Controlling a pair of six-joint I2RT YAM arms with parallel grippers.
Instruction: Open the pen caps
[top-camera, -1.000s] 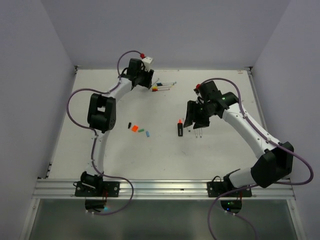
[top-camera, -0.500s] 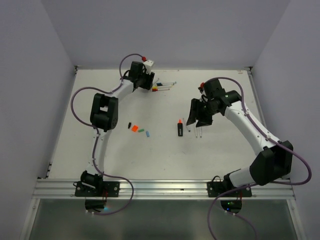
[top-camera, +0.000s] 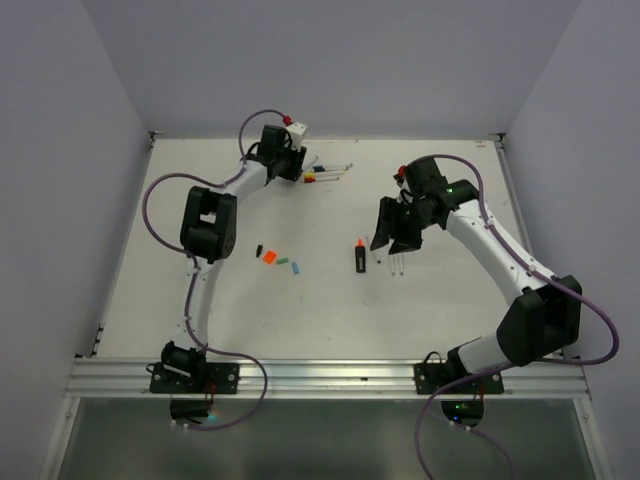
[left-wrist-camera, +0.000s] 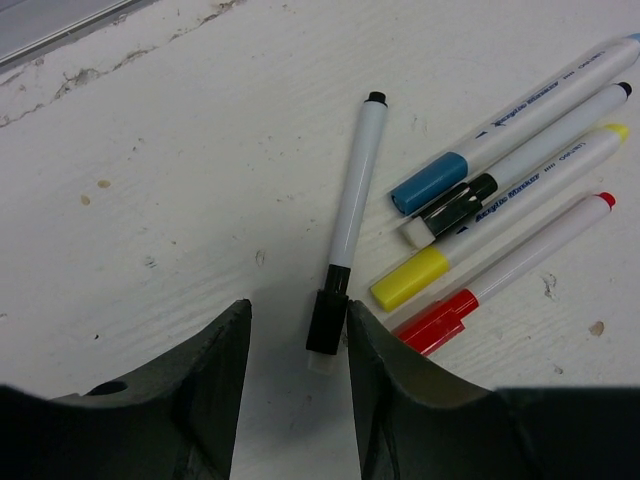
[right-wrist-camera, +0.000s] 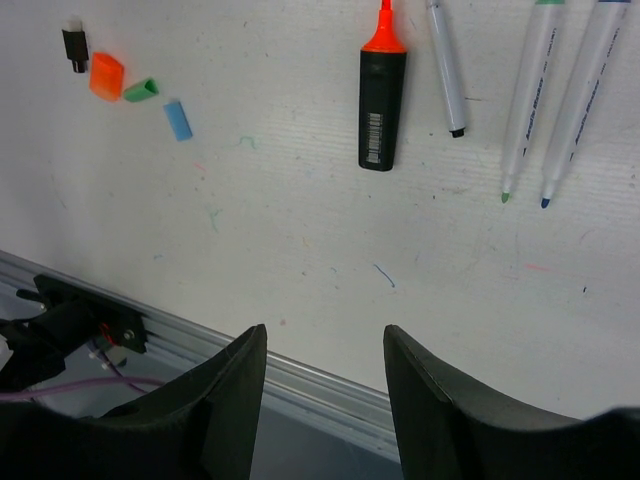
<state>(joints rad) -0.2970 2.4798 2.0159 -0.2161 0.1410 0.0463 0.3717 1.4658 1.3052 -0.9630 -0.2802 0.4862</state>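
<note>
In the left wrist view my open left gripper (left-wrist-camera: 298, 310) stands low over the table, around the black cap (left-wrist-camera: 328, 320) of a thin white pen (left-wrist-camera: 355, 180). The cap lies close to the right finger (left-wrist-camera: 385, 360). Beside it lie capped pens with blue (left-wrist-camera: 430, 183), black (left-wrist-camera: 460, 205), yellow (left-wrist-camera: 410, 278) and red (left-wrist-camera: 440, 318) caps. My right gripper (right-wrist-camera: 325, 335) is open and empty, held above the table. Below it lie the black highlighter (right-wrist-camera: 382, 110) with its orange tip bare, three uncapped pens (right-wrist-camera: 530, 95), and loose black (right-wrist-camera: 74, 47), orange (right-wrist-camera: 105, 75), green (right-wrist-camera: 141, 90) and blue (right-wrist-camera: 177, 119) caps.
In the top view the left gripper (top-camera: 290, 160) is at the far middle of the white table, near the back wall. The right gripper (top-camera: 393, 235) is right of centre by the highlighter (top-camera: 359, 255). The metal rail (top-camera: 330, 375) runs along the near edge.
The left gripper has lowered slightly toward the table. The right arm has shifted slightly and its gripper stays open over the uncapped pens.
</note>
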